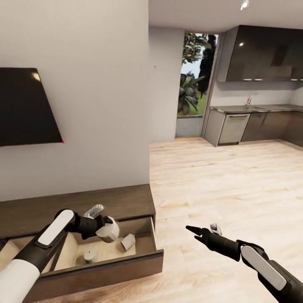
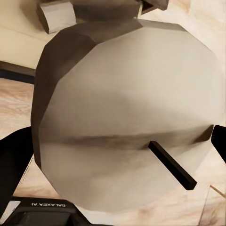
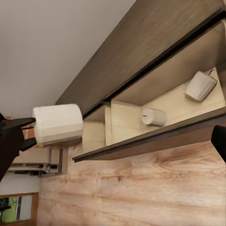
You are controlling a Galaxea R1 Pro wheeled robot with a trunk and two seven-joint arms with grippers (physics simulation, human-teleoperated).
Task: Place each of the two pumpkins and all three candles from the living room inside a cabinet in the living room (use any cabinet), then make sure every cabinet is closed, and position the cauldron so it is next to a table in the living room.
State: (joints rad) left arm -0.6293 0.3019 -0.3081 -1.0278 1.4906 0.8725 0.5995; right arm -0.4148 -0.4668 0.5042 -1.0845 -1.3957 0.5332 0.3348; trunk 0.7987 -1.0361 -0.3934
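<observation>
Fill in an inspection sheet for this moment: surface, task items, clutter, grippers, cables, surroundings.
Surface: light wood floor; the cabinet stands against the wall with two drawers pulled out.
Task items: two candles lie in one open drawer, one tipped near its right end, one nearer the middle. A third candle is held above the drawer.
Clutter: nothing seen.
Grippers: left gripper is shut on the third candle; right gripper hangs over the floor, holding nothing, jaws open.
Cables: nothing seen.
Surroundings: dark wall screen, kitchen units beyond, a doorway with greenery.
</observation>
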